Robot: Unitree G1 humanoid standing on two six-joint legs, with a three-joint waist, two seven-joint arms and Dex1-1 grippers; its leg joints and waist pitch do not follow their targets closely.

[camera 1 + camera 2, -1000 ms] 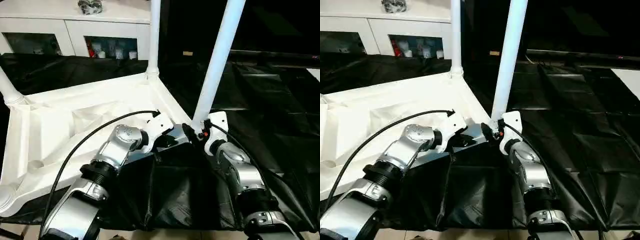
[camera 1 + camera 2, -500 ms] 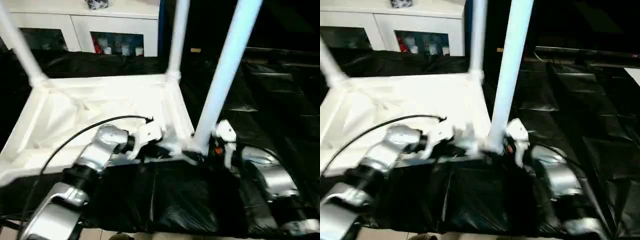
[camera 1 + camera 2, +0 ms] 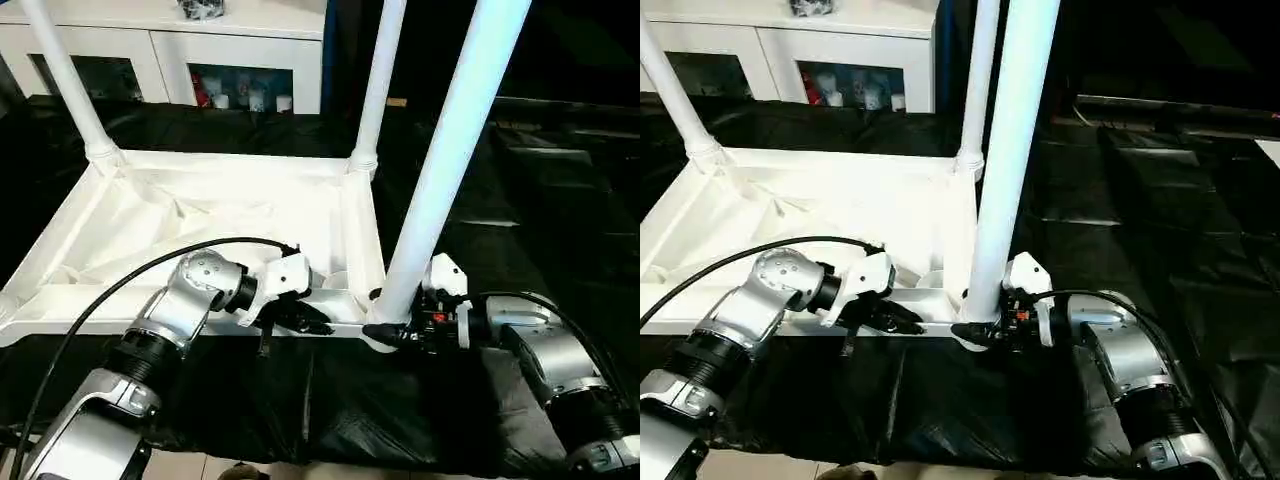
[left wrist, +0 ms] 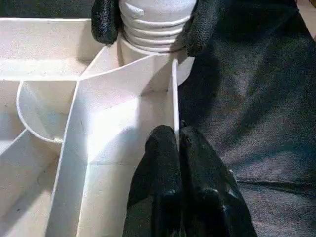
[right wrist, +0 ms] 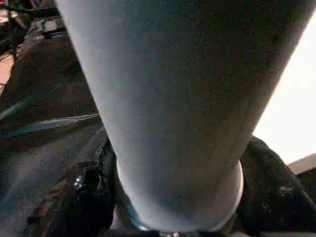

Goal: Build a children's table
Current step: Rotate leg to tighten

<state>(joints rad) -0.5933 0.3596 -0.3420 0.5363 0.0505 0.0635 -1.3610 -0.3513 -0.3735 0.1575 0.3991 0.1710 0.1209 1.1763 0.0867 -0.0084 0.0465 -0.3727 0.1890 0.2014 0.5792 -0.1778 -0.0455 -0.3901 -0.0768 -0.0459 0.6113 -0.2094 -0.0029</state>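
The children's table lies upside down: its white tabletop [image 3: 200, 215] shows its ribbed underside. Three white legs stand upright in corner sockets, one far left [image 3: 65, 80], one far right [image 3: 375, 90] and one near right [image 3: 450, 160]. My left gripper [image 4: 177, 136] is shut on the thin near rim wall of the tabletop [image 4: 123, 123], beside the near right corner. My right gripper [image 3: 385, 332] reaches in from the right, its black fingers [image 4: 103, 19] pressed on both sides of the near right leg's threaded base [image 4: 153, 19].
A white cabinet with glass doors [image 3: 200, 50] stands behind the table. Black sheeting [image 3: 540, 180] covers the surface around and under the tabletop. A black cable [image 3: 120, 290] arcs over my left forearm.
The view has barely shifted. The tabletop has swung round to lie squarer to me, its near right corner closer. My right arm now holds the leg's base from the right, its fingers closer together.
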